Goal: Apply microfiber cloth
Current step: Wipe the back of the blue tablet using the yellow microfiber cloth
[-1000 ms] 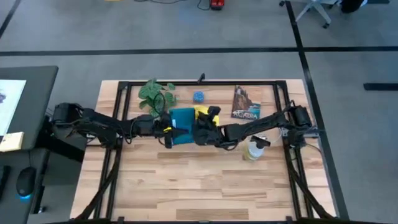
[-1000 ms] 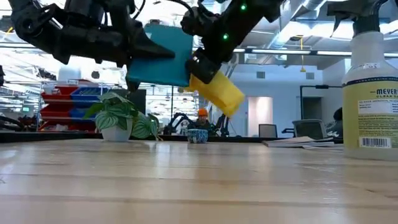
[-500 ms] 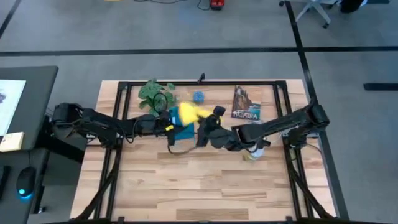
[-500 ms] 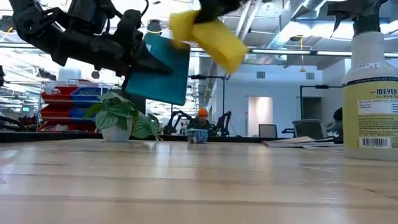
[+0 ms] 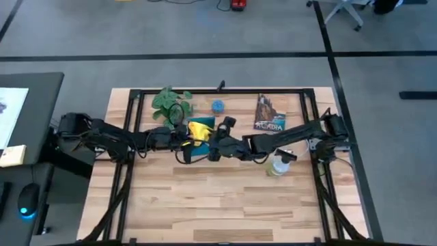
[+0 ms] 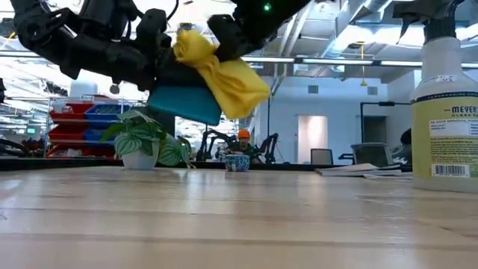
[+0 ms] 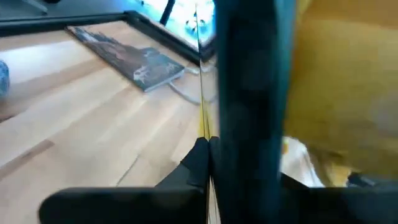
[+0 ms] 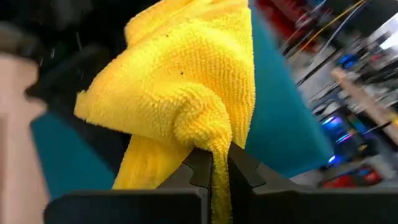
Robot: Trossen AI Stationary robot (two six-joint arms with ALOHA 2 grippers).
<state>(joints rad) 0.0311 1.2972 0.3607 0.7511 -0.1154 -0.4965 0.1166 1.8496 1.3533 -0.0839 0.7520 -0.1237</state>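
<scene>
Wiping step underway: right hand [image 8: 211, 163] pinches microfiber cloth [image 8: 180, 93] against tablet [image 6: 183, 101], clamped edge-on by left hand [image 7: 205, 155], held above the surface. Next: sweep across the screen.

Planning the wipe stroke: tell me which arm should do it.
Right. The right gripper is shut on the microfiber cloth, already pressed against the teal-backed tablet. The left gripper is shut on the tablet's edge, holding it above the table.

"MEYER" on spray bottle [image 6: 445, 104]; "ACADIA" on book [image 5: 270, 114]
</scene>
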